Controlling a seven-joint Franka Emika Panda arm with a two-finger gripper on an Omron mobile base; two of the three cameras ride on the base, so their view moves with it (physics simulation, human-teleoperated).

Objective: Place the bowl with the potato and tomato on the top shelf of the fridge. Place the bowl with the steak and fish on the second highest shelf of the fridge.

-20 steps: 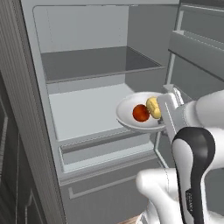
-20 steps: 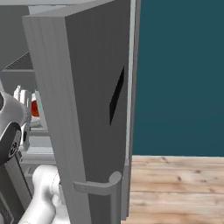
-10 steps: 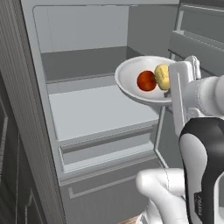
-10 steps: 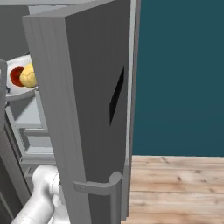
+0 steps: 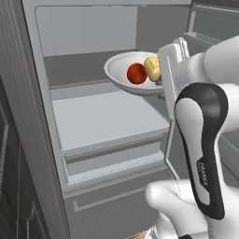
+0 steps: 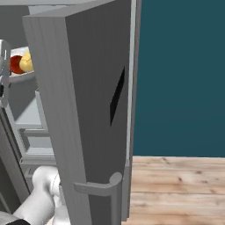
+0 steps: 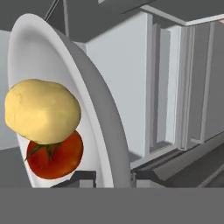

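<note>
Gripper (image 7: 113,176): clamping the rim of the white bowl (image 7: 103,131), one dark fingertip (image 7: 85,176) inside the wall, the other outside. Bowl (image 5: 122,74): hanging level in the open fridge (image 5: 107,121), above the second shelf (image 5: 105,116), near the top shelf (image 5: 79,70). Holding potato (image 7: 42,111) touching tomato (image 7: 54,155). Fridge door (image 6: 88,110): standing open at the right.

The left base view looks forward and down from behind the arm into the open fridge (image 5: 93,126). The right base view faces the door's (image 6: 88,110) outer side, glimpsing the same interior past its left edge. The hand view sits close against the bowl (image 7: 94,113), which both base views share.
</note>
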